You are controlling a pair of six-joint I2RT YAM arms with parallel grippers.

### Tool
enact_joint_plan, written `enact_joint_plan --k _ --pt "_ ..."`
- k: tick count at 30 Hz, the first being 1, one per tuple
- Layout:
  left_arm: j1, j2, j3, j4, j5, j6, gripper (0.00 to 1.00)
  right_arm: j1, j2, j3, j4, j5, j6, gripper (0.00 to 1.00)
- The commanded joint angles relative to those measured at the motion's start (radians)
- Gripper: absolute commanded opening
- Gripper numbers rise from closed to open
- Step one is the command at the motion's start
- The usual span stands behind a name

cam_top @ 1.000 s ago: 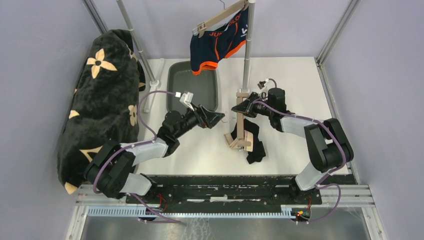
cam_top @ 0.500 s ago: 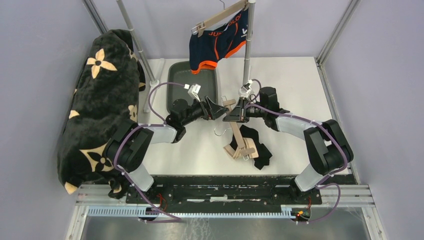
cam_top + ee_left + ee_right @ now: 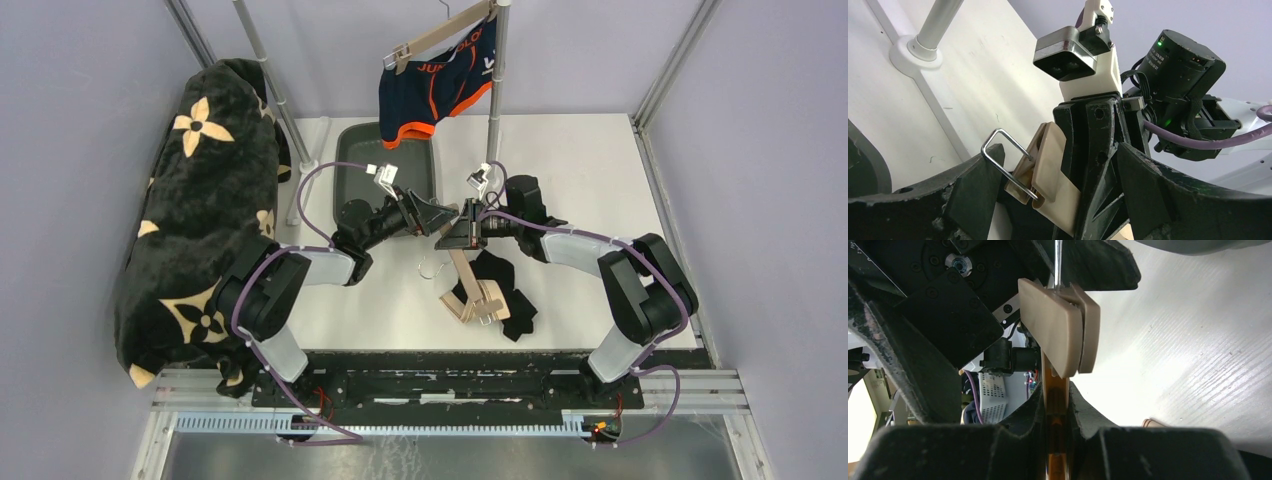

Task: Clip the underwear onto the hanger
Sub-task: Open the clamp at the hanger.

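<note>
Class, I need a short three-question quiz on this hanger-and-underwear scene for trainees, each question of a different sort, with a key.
1. True or false: the right hand is shut on the wooden hanger.
2. Fill the gap: the left hand stands ___ at the hanger's upper clip.
3. Where is the black underwear? A: on the table, by the hanger's lower end. B: in the left hand. C: in the right hand.

Key: 1 true; 2 open; 3 A.
</note>
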State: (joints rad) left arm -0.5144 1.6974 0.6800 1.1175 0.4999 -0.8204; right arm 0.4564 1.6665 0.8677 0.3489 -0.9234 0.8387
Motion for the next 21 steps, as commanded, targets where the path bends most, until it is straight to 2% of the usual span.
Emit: enact_joint_plan --k 1,5,8,15,17,18,21 --pt "0.001 0.018 0.019 0.104 0.009 -0.046 0.87 0.006 -0.008 0.04 0.066 -0.038 -0.007 0.01" --pt "0.002 0.024 0.017 0.105 0.004 -0.046 0.81 0.006 -0.011 0.038 0.067 -0.038 -0.007 0.01" --pt "0.002 0.029 0.015 0.111 0.002 -0.049 0.71 0.006 -0.013 0.034 0.067 -0.037 -0.006 0.01" --pt "0.009 0.038 -0.002 0.168 0.005 -0.078 0.37 0.007 -0.015 0.03 0.07 -0.032 -0.007 0.01" --pt "0.012 0.041 -0.009 0.189 0.003 -0.088 0.2 0.007 -0.015 0.027 0.071 -0.029 -0.008 0.01" --pt "0.015 0.043 -0.012 0.201 0.001 -0.095 0.07 0.007 -0.015 0.027 0.072 -0.026 -0.008 0.01" --pt "0.019 0.05 -0.023 0.244 0.0 -0.119 0.03 0.005 -0.032 0.02 0.074 0.007 -0.013 0.42"
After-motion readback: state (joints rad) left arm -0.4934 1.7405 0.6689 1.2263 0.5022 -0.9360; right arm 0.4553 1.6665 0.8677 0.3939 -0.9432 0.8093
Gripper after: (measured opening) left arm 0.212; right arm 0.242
